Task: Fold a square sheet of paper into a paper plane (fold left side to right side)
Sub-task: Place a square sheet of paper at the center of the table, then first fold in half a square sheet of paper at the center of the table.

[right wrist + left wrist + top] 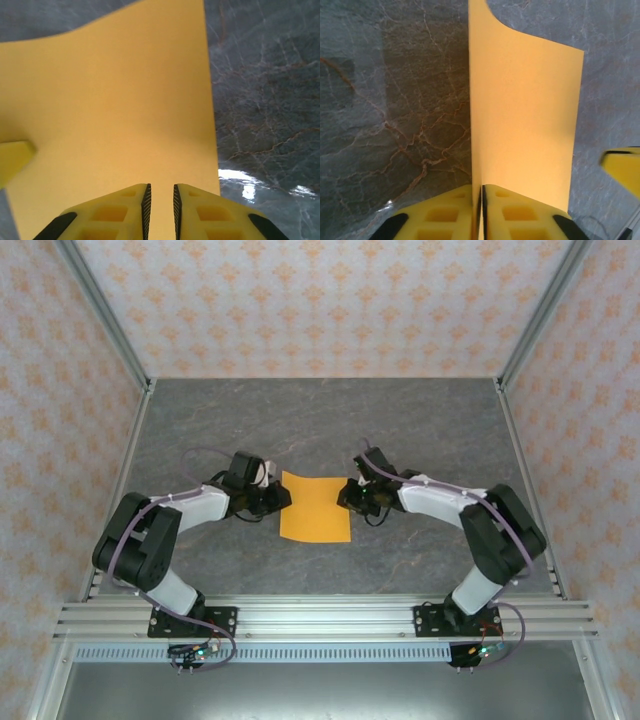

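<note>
The square sheet of paper (315,510) is bright orange and lies on the dark marbled table (320,420) between the two arms. My left gripper (284,497) is at the sheet's left edge. In the left wrist view its yellow fingers (455,210) are shut on that edge, and the sheet (525,115) stands up between the pads and curls at its far end. My right gripper (346,496) is at the right edge. In the right wrist view its jaws (160,200) stand a narrow gap apart above the flat sheet (110,100), with nothing between the pads. No paper plane is in view.
Patterned walls and metal posts (105,315) enclose the table on three sides, and an aluminium rail (320,618) carries both arm bases at the near edge. The other arm's yellow finger (622,167) shows at the edge of each wrist view.
</note>
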Tool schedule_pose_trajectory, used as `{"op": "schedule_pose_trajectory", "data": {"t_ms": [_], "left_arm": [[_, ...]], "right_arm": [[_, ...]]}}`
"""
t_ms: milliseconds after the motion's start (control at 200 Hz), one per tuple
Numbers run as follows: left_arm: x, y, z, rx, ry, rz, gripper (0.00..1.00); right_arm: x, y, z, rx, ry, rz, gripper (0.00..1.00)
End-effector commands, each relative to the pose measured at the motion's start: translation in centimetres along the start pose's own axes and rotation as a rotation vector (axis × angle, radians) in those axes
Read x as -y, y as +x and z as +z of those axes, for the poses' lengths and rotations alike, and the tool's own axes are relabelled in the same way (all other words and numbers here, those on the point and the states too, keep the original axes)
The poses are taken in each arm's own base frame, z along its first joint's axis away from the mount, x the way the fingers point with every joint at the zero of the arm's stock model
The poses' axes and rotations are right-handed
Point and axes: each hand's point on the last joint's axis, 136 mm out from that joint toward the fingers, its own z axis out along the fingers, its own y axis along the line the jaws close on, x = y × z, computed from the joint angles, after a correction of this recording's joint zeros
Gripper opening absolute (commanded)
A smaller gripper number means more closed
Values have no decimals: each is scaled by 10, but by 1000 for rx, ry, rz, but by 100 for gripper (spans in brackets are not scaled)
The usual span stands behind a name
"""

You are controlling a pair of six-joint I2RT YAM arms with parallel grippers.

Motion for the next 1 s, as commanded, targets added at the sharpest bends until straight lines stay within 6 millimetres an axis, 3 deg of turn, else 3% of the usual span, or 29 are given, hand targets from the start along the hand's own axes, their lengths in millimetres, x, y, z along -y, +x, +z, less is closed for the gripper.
{"op": "schedule_pose_trajectory", "data": {"t_ms": [0, 180, 360, 611, 801, 996], "left_arm": [[20, -7, -12, 24, 39, 26, 19], [47, -7, -21, 36, 124, 29, 35], [75, -6, -20, 30, 217, 27, 45], [92, -5, -1, 1, 260, 23, 50], [94, -6, 9, -13, 251, 27, 50], [92, -5, 17, -22, 240, 24, 38]], "right_arm": [[-4, -6, 9, 11, 12, 27, 22], [18, 8, 24, -41, 99, 32, 22], [27, 10, 24, -30, 131, 32, 23], [-12, -4, 10, 43, -67, 18, 29], [-18, -19, -21, 140, -137, 23, 44], [-48, -20, -40, 159, -343, 16, 57]]}}
